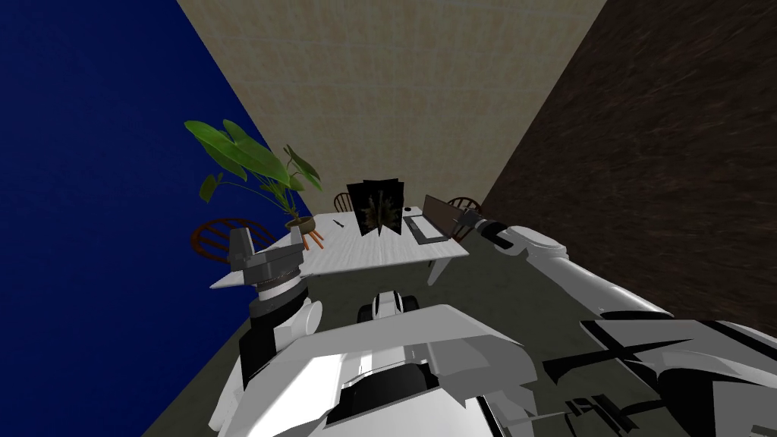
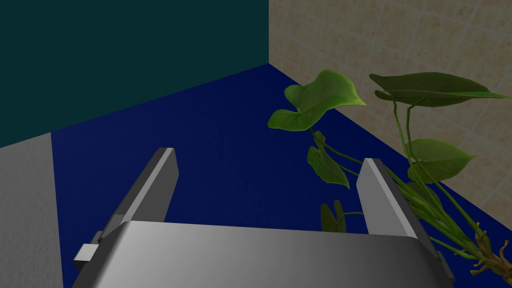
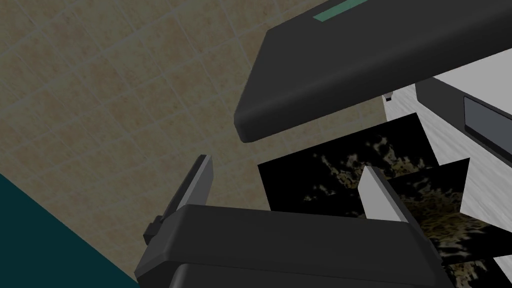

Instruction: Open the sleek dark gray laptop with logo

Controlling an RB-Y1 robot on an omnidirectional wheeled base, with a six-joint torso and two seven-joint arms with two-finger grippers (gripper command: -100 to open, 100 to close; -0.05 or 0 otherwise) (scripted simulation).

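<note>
Hovering with right gripper spread wide, fingertips just short of the laptop lid's edge, not touching; left gripper spread too, near the plant.

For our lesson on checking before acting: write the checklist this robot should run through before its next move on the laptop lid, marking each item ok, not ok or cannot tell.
1. Right end effector open: ok.
2. Laptop lid raised off its base: ok, partly open.
3. Lid edge between the right end effector's fingers: not ok; it lies beyond the fingertips, with a gap.
4. Left end effector open and away from the lid, by the potted plant: ok.
5. Black patterned panels standing clear of the lid's swing: cannot tell.
</note>
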